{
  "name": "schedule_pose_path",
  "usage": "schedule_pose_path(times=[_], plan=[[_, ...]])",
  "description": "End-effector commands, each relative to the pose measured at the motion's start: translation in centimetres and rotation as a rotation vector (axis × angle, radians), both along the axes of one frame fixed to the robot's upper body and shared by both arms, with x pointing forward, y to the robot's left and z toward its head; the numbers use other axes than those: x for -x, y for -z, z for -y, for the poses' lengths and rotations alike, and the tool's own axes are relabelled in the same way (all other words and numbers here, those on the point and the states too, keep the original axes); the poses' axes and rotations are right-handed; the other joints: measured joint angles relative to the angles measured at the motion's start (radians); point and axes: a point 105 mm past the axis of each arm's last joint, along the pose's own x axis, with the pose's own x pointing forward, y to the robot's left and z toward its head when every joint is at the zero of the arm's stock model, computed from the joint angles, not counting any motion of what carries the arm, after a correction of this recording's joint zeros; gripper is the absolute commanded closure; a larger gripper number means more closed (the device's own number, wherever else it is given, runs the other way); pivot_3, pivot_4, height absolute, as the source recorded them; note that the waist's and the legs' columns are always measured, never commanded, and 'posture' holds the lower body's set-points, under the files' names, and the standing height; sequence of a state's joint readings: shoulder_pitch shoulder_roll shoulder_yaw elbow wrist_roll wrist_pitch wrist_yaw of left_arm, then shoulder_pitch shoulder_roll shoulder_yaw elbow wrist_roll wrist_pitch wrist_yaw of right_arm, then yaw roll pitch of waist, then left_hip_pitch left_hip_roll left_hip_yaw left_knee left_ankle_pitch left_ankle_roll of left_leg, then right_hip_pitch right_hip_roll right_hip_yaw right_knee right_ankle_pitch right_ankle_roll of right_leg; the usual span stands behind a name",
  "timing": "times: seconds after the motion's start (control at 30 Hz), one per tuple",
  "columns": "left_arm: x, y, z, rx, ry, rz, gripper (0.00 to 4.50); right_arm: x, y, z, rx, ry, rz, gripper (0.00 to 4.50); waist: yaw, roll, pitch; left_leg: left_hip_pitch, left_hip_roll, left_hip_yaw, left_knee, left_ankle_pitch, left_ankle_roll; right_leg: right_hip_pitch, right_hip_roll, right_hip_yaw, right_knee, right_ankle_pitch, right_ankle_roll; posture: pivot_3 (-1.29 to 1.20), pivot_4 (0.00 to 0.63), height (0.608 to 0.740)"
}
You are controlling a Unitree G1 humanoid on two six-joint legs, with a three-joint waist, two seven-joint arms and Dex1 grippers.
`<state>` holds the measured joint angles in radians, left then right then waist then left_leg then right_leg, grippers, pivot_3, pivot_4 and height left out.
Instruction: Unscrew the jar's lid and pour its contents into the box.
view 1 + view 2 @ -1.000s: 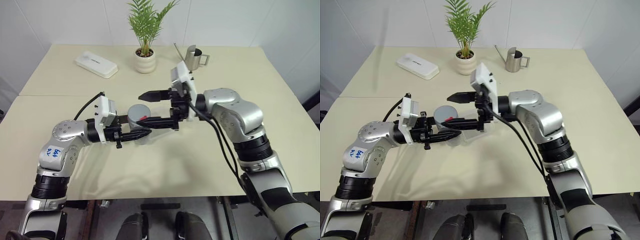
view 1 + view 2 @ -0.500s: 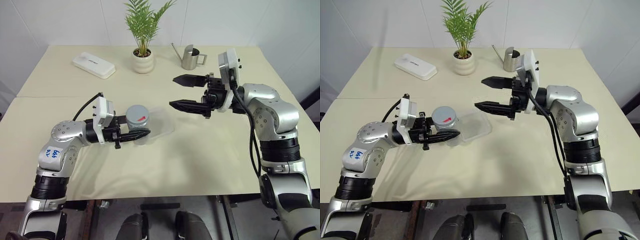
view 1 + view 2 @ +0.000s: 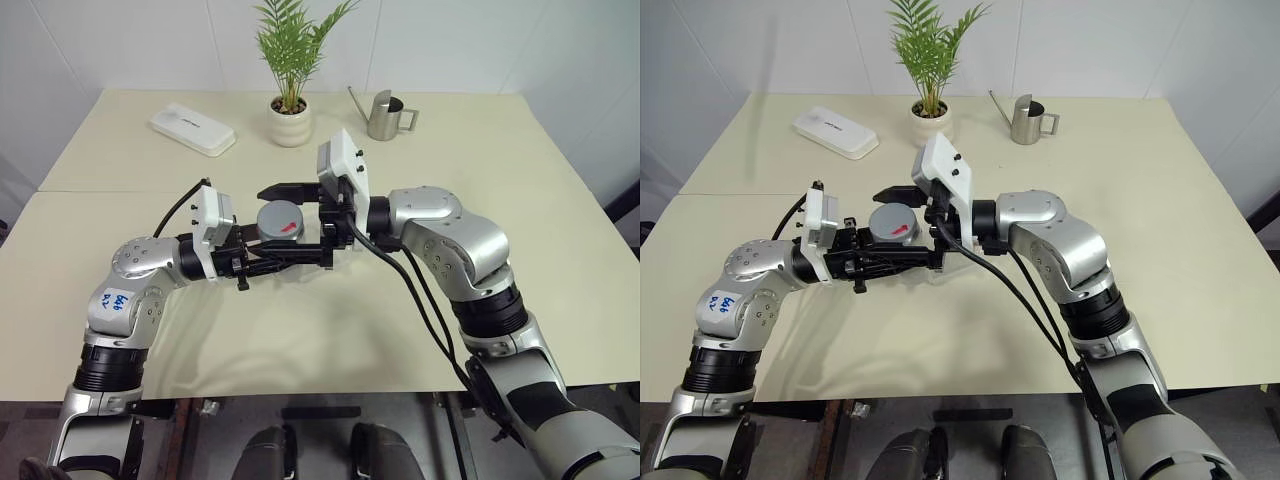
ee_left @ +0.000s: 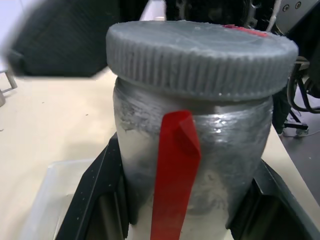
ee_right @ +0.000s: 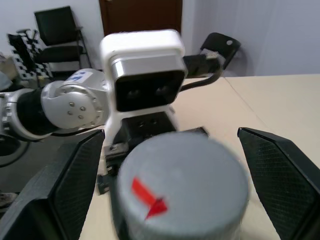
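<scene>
My left gripper (image 3: 262,262) is clamped on the body of the jar (image 4: 192,165), holding it upright above the table (image 3: 330,330) near its middle. My right gripper (image 5: 172,185) stands spread wide, one finger either side of the lid (image 5: 182,187), neither touching it.

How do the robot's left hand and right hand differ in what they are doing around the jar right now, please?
The left hand is shut on the jar, gripping its body below the lid; the right hand is open, one finger on each side of the lid without closing on it. The left hand reaches in from the left of the head views, the right hand from the right. Both have black fingers and point roughly level.
</scene>
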<state>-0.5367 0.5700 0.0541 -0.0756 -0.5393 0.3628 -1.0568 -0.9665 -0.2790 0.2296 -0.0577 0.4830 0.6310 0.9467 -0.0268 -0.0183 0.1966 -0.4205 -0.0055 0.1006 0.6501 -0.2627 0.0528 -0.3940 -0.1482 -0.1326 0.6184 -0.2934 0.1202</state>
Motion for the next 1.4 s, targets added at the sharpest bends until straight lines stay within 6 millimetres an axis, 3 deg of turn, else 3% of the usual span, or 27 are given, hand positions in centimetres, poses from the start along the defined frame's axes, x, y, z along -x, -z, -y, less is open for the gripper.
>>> schedule_pose_path(times=[0.03,0.3,0.57,0.73,0.9,1.07,1.2,1.4], plan=[[0.4,-0.9,0.3,-0.003,0.015,0.043,2.57,-0.1,-1.6,0.2,-0.050,0.006,0.051,0.02,-0.001,0.000,0.000,0.000,0.000,0.000,0.000,0.000,0.000,0.000,0.000,0.000,0.000,0.000,0.000,0.00,0.150,0.740],[0.7,-0.7,0.2,-0.001,0.018,0.034,2.57,-1.6,-1.3,2.5,-0.042,0.082,0.047,0.02,0.000,0.000,0.000,0.000,0.000,0.000,0.000,0.000,0.000,0.000,0.000,0.000,0.000,0.000,0.000,0.00,0.150,0.740],[0.7,-0.7,-0.2,0.001,0.004,0.032,2.57,-4.3,-1.0,9.4,0.006,0.264,0.055,0.02,0.006,0.000,0.000,0.000,0.000,0.000,0.001,0.000,0.000,0.000,0.000,0.000,0.000,0.000,0.000,0.00,0.150,0.740],[0.7,-0.7,-0.4,0.001,-0.006,0.030,2.57,-4.2,-1.5,11.6,-0.007,0.285,0.034,0.02,-0.003,0.000,0.000,0.000,0.001,0.001,-0.001,0.000,0.000,0.000,0.000,0.000,-0.002,0.000,0.000,0.00,0.150,0.740],[0.6,-0.7,-0.4,-0.001,-0.007,0.030,2.57,-2.7,-1.6,10.3,-0.024,0.183,0.016,0.02,0.000,0.000,0.000,0.001,0.001,0.002,0.000,0.001,0.000,0.000,0.000,0.000,-0.002,0.000,0.000,0.00,0.150,0.740],[0.5,-0.7,-0.3,-0.001,-0.005,0.028,2.57,-0.5,-2.2,6.8,-0.079,0.047,-0.014,0.02,0.001,0.000,0.000,0.000,0.001,0.002,0.000,0.000,0.000,0.001,0.000,0.001,-0.001,0.000,0.000,0.00,0.150,0.740],[0.4,-0.7,0.0,0.000,0.000,0.029,2.57,0.9,-1.3,2.4,-0.059,0.018,-0.002,0.02,-0.001,0.000,0.000,0.000,0.001,0.001,0.000,0.000,0.000,0.000,0.000,0.001,-0.001,0.000,0.000,0.00,0.150,0.740],[0.4,-0.7,0.1,0.003,0.006,0.029,2.57,1.3,-1.1,-0.5,-0.022,0.022,0.032,0.02,0.001,0.000,0.000,0.000,0.000,0.001,0.000,0.000,0.000,0.000,0.000,0.001,0.000,0.000,0.000,0.00,0.150,0.740]])
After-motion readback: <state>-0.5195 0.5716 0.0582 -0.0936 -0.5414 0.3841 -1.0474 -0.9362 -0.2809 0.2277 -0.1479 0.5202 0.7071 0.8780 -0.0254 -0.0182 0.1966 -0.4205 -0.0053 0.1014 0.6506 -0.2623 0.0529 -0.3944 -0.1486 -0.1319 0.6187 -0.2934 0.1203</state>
